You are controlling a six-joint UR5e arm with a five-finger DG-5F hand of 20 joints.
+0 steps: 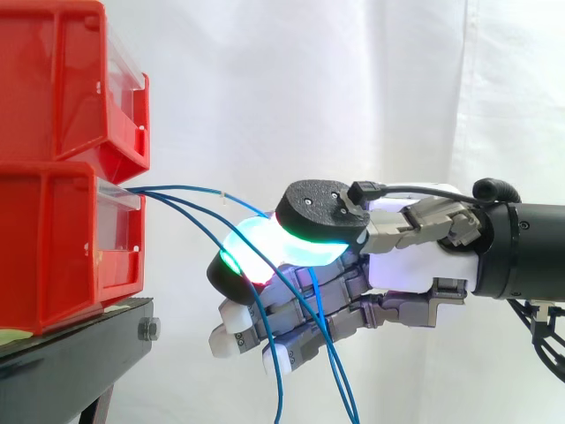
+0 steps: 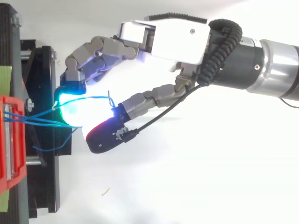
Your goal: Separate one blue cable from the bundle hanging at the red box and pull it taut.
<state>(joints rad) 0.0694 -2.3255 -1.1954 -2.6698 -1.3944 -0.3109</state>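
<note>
The lower red bin sits on the black stand at the left, beneath a second red bin. Blue cables leave its front opening. One blue cable runs in a shallow arc to the hand, where it runs loose behind the thumb and a cyan-glowing fingertip. The remaining cables hang down in front of the hand's lower fingers.

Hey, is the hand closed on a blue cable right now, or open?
Not closed on a blue cable: one runs loose behind the thumb and a glowing fingertip; the other cables hang loose below.
</note>
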